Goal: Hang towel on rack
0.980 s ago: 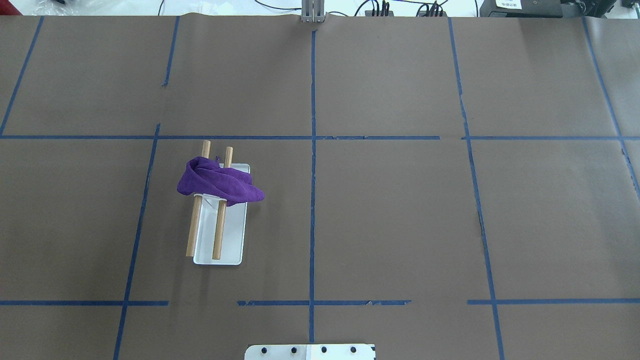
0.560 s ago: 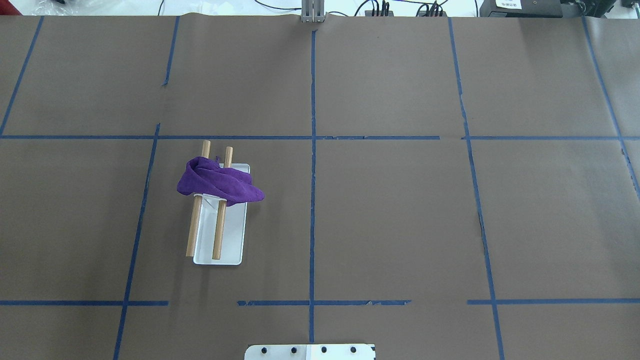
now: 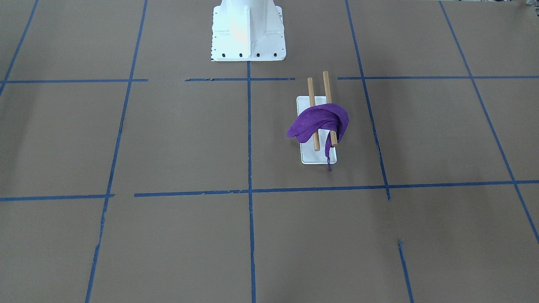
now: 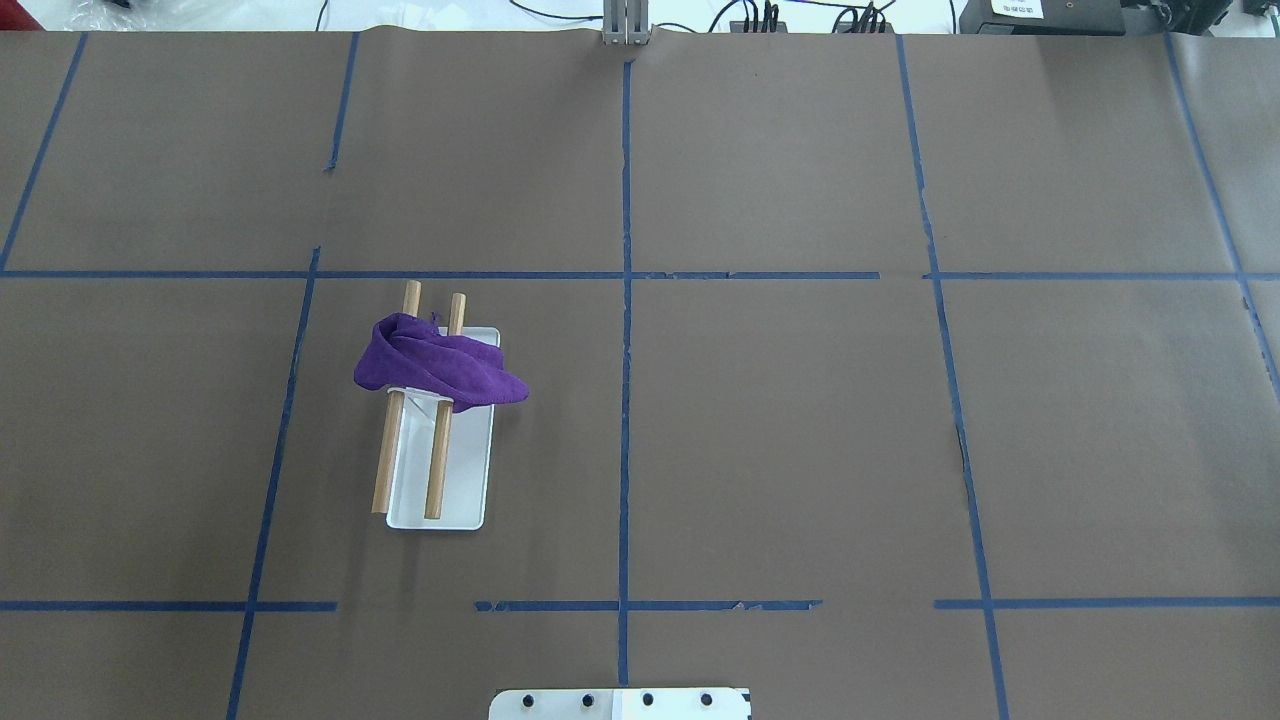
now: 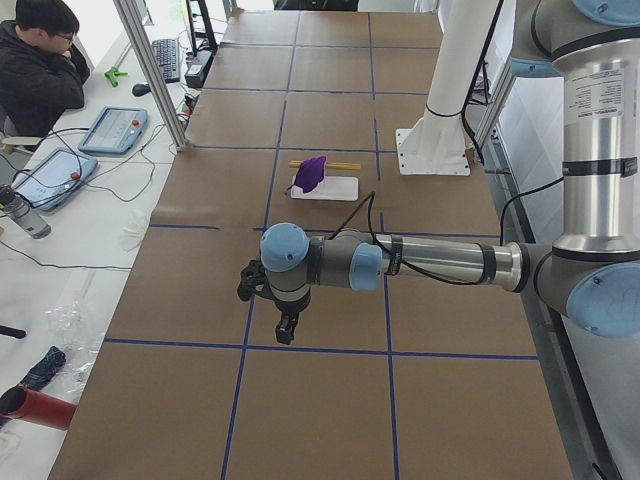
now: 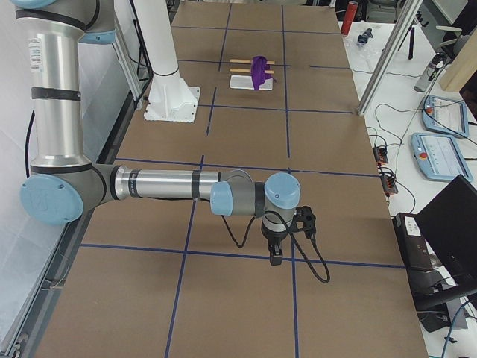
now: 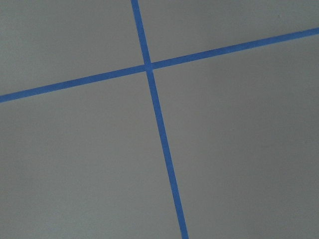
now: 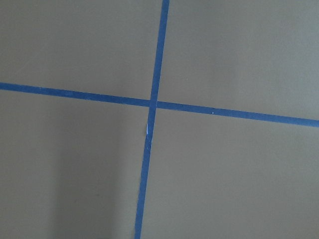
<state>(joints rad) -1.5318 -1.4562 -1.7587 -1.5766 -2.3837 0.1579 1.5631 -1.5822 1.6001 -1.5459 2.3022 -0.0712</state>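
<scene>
- The towel [image 4: 440, 365] lies draped across both dowels [image 4: 383, 460] of the rack [image 4: 465, 470], bunched toward their far ends; a thin thread [image 3: 329, 163] dangles off it down to the far rim of the white base.
- The rack stands on the robot's left half of the worktop [image 4: 800, 450], about midway between the robot's edge and the far edge; the dowels' long axis runs from the robot's edge toward the far edge, slightly slanted.
- Judging by how it lies, the hanging looks done (no hold on the cloth from either arm).
- The left gripper [image 5: 285, 328] hangs over the worktop near its left end edge, well apart from the rack, which lies inward toward the middle; I judge this arm the nearer.
- The right gripper [image 6: 275, 256] hangs near the right end edge, farther off.
- I cannot tell how wide either gripper stands; both wrist views show only blue tape [image 7: 148, 66] on brown paper.
</scene>
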